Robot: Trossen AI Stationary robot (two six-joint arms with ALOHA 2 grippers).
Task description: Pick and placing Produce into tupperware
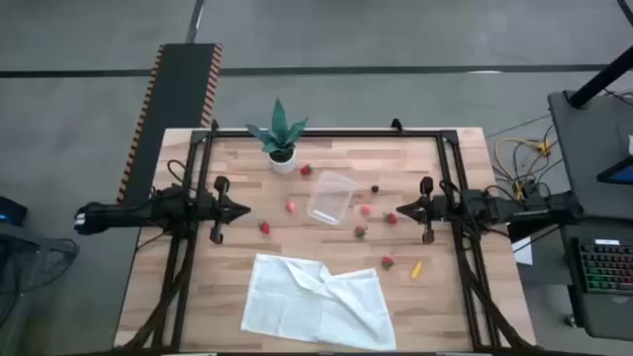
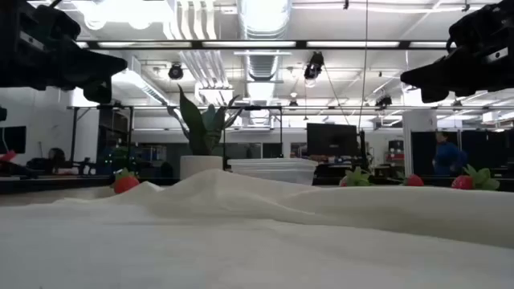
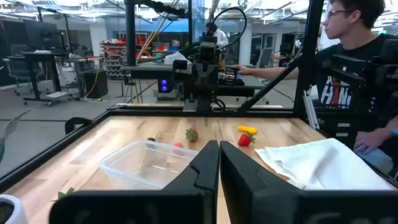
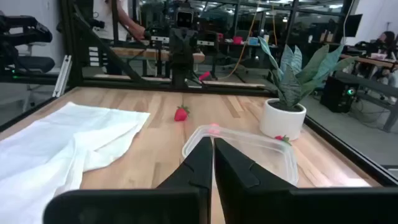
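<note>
So far nothing has been picked: both arms wait at the table's sides. The left pincer sits at nine o'clock and the right pincer at three o'clock, each with its fingers pressed fully together and holding nothing. The tupperware lies empty near the table's middle, slightly toward twelve o'clock, turned askew to the table edges.

The produce is scattered around it:
- One strawberry lies at about eleven o'clock from the container, just beside the potted plant.
- Two more lie at about eight o'clock from it.
- A dark berry lies at about two o'clock.
- Several red pieces lie from four to five o'clock of it.
- Another red piece and the orange-yellow piece sit farther toward five o'clock, close to the white cloth.

My reading of the risks:
- The pieces are tiny and rounded, so a pincer closing off-centre could squirt one sideways or roll it toward the table edge.
- The light, clear container may slide or tip if a finger clips its rim on the drop.
- The strawberry next to the pot leaves little room, so a careless approach could knock the plant.
- The pieces near the cloth could be pushed into its folds, or a fingertip could snag the fabric.
- With both arms aiming at the same small container, they could crowd each other over the middle.
</note>
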